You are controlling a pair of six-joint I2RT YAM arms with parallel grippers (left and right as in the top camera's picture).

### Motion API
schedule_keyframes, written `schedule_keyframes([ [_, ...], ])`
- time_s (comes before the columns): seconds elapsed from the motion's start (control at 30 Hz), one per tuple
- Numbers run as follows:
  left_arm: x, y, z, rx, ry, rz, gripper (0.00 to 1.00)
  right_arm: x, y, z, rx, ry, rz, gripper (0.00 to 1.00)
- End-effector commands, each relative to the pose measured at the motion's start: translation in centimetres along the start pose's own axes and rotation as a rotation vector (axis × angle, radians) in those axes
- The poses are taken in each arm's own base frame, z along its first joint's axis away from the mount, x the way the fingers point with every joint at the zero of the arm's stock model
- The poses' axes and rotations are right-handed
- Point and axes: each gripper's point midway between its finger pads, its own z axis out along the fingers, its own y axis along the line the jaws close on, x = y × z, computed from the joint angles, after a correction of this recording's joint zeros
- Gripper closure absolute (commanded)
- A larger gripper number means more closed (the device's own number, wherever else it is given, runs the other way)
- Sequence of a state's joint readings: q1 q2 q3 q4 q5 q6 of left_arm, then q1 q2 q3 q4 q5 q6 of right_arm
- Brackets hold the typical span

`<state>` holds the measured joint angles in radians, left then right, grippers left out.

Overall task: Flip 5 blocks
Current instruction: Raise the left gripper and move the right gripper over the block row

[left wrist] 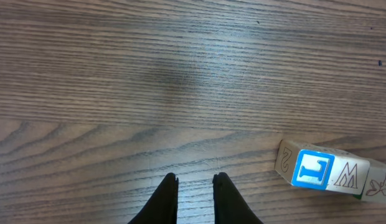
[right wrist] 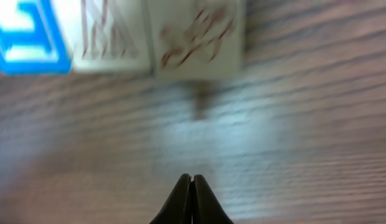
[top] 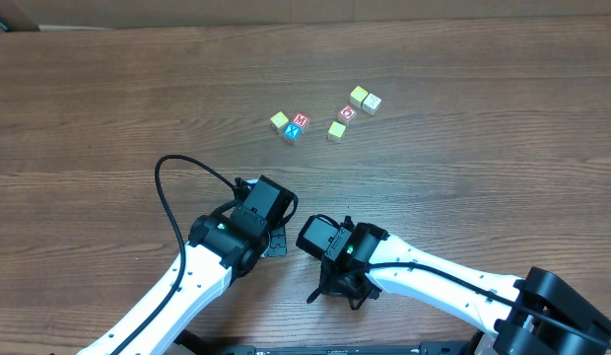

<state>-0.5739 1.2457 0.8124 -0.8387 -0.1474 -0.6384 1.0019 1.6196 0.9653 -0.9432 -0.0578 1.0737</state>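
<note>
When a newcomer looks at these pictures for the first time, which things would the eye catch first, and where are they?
First comes the small cluster of colourful blocks on the far middle of the dark wooden table. Then come the white left arm and right arm at the near edge, nearly meeting, with the left hand and right hand holding nothing. In the left wrist view, a blue-faced block glows at lower right.
</note>
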Motion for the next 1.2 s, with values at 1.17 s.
schedule_keyframes([
  [1.17, -0.6, 0.0, -0.4, -0.001, -0.017, 0.025, 0.87, -2.7, 0.1, 1.1, -0.024, -0.150, -0.026, 0.96],
])
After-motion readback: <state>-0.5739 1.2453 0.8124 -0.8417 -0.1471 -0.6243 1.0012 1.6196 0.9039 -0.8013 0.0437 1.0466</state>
